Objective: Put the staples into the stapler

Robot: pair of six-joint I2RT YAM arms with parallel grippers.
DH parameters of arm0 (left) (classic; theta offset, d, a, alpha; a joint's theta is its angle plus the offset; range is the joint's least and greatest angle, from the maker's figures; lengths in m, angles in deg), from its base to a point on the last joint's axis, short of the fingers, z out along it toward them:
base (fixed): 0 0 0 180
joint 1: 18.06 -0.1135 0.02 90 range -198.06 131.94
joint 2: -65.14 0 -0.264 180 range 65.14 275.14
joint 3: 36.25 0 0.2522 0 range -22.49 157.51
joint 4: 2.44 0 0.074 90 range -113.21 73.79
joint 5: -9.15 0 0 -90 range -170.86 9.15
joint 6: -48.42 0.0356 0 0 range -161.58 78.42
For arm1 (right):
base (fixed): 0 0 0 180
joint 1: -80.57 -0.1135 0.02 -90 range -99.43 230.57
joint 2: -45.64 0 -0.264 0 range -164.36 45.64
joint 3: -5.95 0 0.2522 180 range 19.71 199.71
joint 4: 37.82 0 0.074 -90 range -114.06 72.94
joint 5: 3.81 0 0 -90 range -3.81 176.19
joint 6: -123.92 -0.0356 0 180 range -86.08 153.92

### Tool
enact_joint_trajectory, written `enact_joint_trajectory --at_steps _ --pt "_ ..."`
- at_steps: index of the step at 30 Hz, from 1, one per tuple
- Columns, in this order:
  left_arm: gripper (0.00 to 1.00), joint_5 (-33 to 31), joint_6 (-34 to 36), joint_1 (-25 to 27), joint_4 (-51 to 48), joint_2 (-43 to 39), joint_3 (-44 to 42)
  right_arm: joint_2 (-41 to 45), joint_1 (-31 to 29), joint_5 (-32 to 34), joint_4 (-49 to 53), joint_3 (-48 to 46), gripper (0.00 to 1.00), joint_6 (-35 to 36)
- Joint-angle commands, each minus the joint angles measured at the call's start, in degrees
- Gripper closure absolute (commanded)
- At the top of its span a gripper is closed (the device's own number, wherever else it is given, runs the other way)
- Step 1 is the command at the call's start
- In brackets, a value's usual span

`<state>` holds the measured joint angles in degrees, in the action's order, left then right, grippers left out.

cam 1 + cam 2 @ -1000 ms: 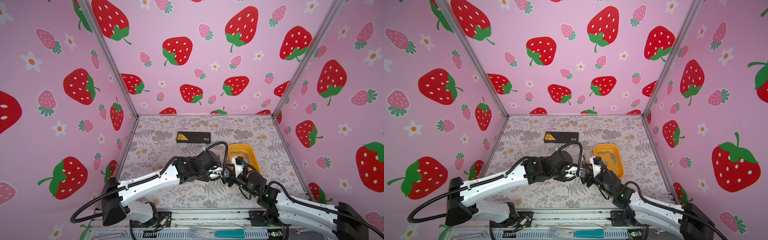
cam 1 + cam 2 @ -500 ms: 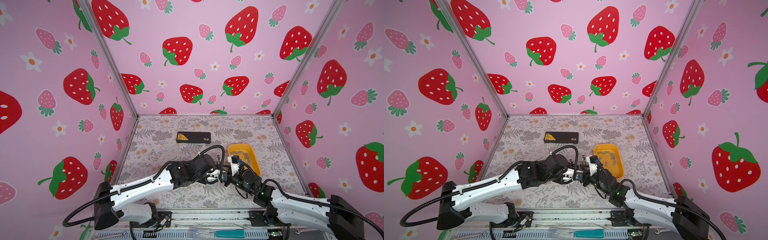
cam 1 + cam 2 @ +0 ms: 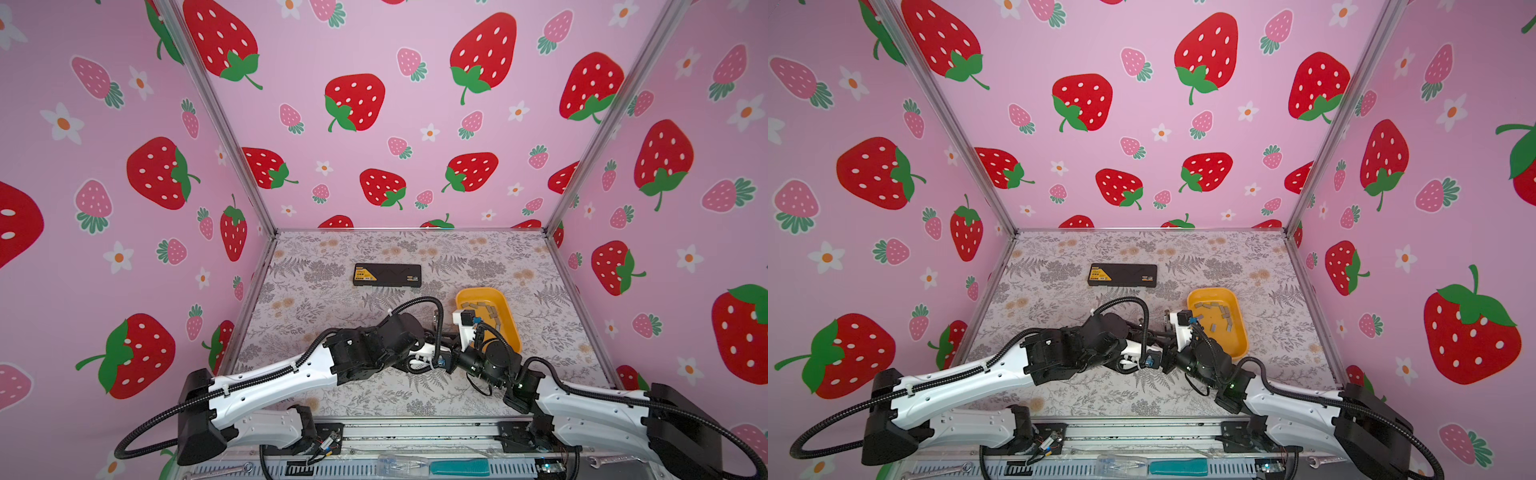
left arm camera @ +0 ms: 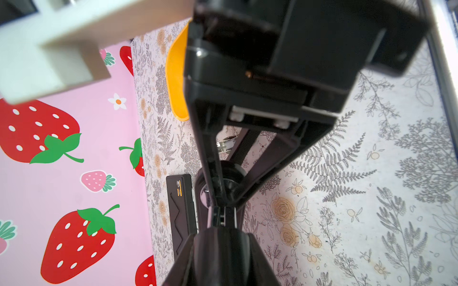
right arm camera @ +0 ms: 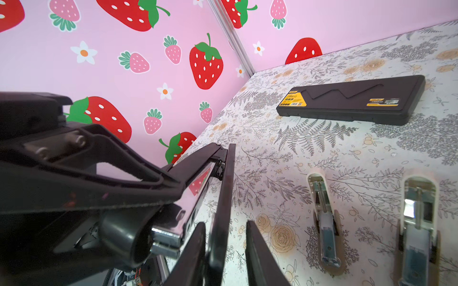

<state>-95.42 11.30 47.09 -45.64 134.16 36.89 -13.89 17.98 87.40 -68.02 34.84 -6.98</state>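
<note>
My left pincer is clenched on the black stapler, which stands open. My right pincer straddles its thin arm, and I cannot tell whether it grips. The staples lie in the yellow tray, near both pincers.

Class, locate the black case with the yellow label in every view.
Top view: black case lies far-centre on the floral table.
Top view: case in the same place.
Left wrist: case between pink wall and left gripper.
Right wrist: case beyond two whitish staplers.
Shared landmark: that floral table.
</note>
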Motion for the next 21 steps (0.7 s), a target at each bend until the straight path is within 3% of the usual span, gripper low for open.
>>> enact_joint_trajectory --at_steps 1,6,21 --pt "1.00 4.42 1.90 1.61 2.80 -1.56 0.61 -1.75 0.89 4.38 0.46 -0.20 0.81 -1.97" --pt "1.00 5.94 0.12 1.07 1.40 -3.14 2.03 -2.95 1.12 5.73 1.53 0.36 1.00 -2.62" --pt "1.00 11.81 2.27 -0.97 7.41 -17.97 -3.70 -6.11 2.01 6.52 0.60 0.29 1.00 -3.22"
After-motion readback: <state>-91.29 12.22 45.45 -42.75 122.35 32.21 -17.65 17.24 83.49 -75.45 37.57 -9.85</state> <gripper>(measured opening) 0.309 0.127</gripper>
